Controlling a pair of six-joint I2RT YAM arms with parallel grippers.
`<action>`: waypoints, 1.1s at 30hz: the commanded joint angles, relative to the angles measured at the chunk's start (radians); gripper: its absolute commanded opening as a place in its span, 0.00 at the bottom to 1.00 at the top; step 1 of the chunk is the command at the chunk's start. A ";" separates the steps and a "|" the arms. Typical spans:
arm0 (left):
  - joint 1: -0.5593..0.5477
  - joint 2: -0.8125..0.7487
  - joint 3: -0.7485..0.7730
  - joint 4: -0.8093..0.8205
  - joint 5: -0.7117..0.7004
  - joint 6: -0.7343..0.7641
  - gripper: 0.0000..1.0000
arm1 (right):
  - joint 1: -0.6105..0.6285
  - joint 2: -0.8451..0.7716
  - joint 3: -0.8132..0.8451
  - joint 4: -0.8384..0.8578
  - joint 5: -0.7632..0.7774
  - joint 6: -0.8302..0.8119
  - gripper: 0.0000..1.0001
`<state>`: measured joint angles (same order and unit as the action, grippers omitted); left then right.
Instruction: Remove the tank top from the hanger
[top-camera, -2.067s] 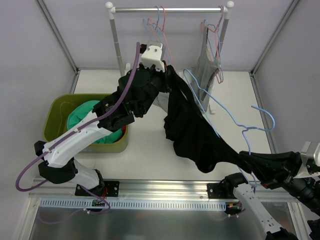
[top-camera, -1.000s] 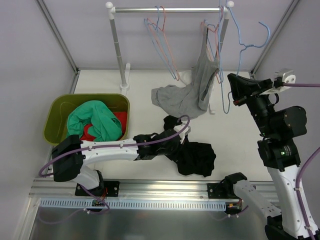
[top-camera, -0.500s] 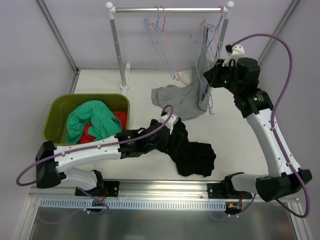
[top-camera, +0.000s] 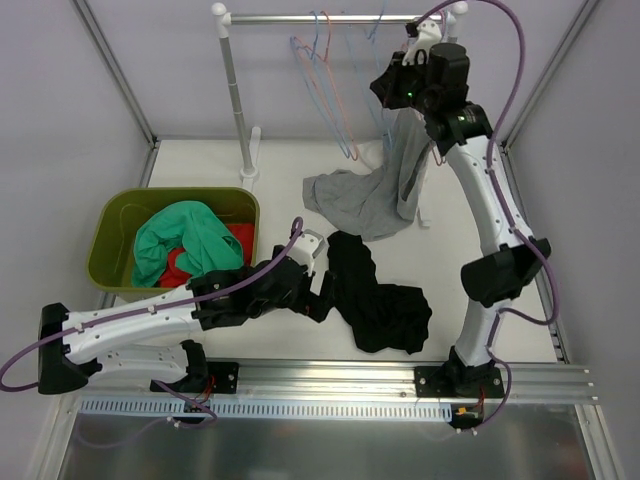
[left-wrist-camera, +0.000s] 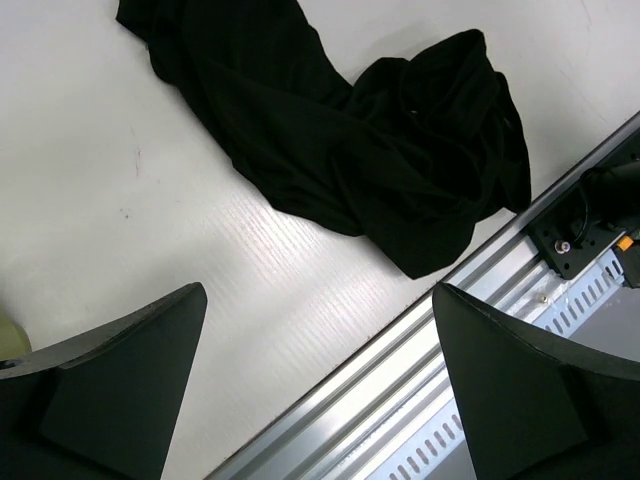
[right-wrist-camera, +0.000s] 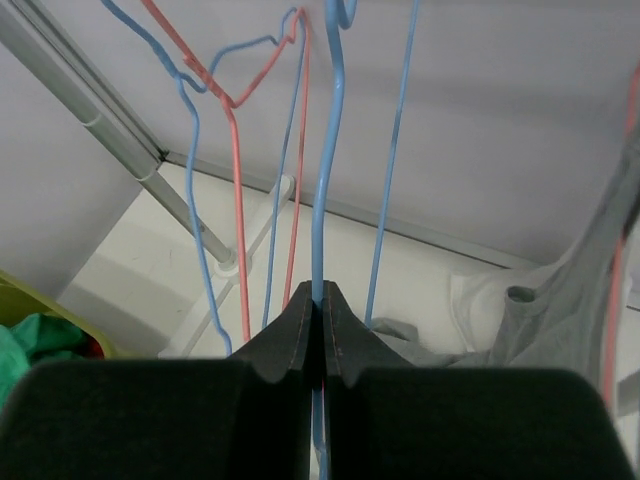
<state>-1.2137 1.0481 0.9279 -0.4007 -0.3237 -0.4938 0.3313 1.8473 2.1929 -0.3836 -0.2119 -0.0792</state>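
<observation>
Bench (top-camera: 280, 215) inspected through all three cameras.

Tank top (top-camera: 385, 305): I found it black, crumpled and lying flat on the bench near the front edge, right of centre. It was off the hanger (right-wrist-camera: 330, 180) and well apart from it.

Left tool (left-wrist-camera: 318, 300): I observed it spread wide with nothing between its fingers (left-wrist-camera: 120, 390). It hung over bare bench near the front edge, just beside the tank top's left side. In the wrist view the tank top lay beyond the fingers, not between them.

Right tool (right-wrist-camera: 318, 300): I observed it raised to the rail (top-camera: 330, 18) at the back of the bench, toward the rail's right end. Its jaws were pressed together on the blue wire of the hanger. The wire ran up from the jaws toward the rail. I could not tell whether its hook sat on the rail.

Other items noted. Red and blue hangers (right-wrist-camera: 238, 220) hung on the rail, left of the held one. A grey garment (top-camera: 365, 195) hung near the rail's right end, its lower part spread on the bench behind the tank top. A bin (top-camera: 105, 235) stood at the left edge, holding a green cloth (top-camera: 185, 245) and a red cloth (top-camera: 238, 240).
</observation>
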 joint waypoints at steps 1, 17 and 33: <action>0.005 -0.022 -0.015 0.000 -0.005 -0.038 0.99 | 0.054 0.085 0.106 0.012 0.008 -0.043 0.00; 0.005 -0.056 -0.069 -0.004 -0.011 -0.058 0.98 | 0.160 0.179 0.114 0.081 0.082 -0.014 0.00; 0.005 0.189 0.080 0.000 0.001 -0.019 0.99 | 0.074 -0.308 -0.271 0.075 0.083 -0.036 0.89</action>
<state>-1.2133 1.1561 0.9375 -0.4072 -0.3229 -0.5327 0.4305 1.7634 1.9713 -0.3527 -0.1196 -0.0933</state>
